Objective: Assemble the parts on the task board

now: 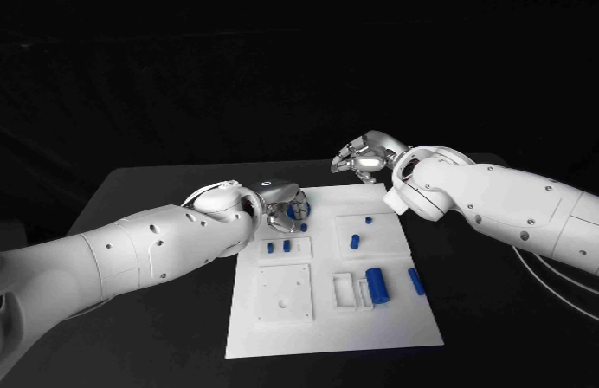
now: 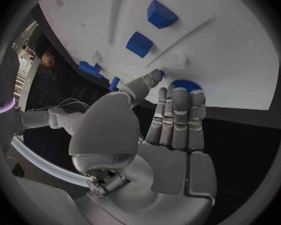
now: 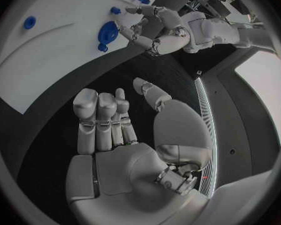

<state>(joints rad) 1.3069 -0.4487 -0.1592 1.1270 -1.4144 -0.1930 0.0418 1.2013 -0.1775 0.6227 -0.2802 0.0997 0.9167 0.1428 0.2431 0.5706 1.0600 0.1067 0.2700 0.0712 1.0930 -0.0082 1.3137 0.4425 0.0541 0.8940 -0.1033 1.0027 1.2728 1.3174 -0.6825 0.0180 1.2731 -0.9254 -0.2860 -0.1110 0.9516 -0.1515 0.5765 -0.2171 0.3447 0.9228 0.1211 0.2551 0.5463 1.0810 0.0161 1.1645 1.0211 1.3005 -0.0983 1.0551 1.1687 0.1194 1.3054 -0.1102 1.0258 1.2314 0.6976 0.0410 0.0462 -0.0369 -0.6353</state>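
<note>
The white task board (image 1: pixel 331 319) lies in the middle of the black table. My left hand (image 1: pixel 282 208) is over its far left corner, thumb and fingertips (image 2: pixel 177 97) closing on a round blue part (image 2: pixel 188 85) that rests on the board. That same blue part (image 3: pixel 107 32) lies beside the left hand (image 3: pixel 154 31) in the right wrist view. My right hand (image 1: pixel 366 158) hovers past the board's far edge, its fingers (image 3: pixel 103 120) half curled and holding nothing. Two small blue pegs (image 1: pixel 277 247) stand just nearer than the left hand.
More blue parts lie on the board: a small peg (image 1: pixel 355 240), another (image 1: pixel 370 222), a thick cylinder (image 1: pixel 377 284) and a slimmer one (image 1: pixel 415 281). A raised white plate (image 1: pixel 285 291) and a white frame (image 1: pixel 348 289) sit at mid-board. Black table surrounds the board.
</note>
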